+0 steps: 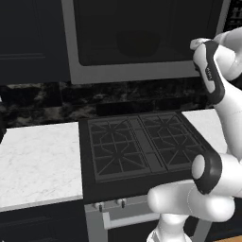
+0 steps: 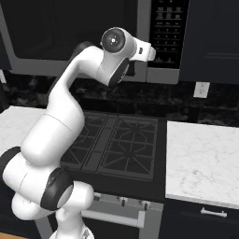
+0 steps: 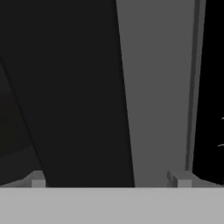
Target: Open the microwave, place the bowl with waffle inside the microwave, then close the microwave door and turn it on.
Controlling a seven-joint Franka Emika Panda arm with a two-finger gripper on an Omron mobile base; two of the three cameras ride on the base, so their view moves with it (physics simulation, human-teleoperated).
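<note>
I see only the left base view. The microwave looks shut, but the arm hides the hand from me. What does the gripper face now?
Observer: In the hand view the gripper faces the silver-grey border of the microwave door, with the black button panel just beside that border.
Operator: Are the jaws open?
Observer: Yes. The fingertips stand wide apart with nothing between them.
Operator: Does the hand touch the door?
Observer: I cannot tell. The right base view shows the wrist in front of the door's right edge.
</note>
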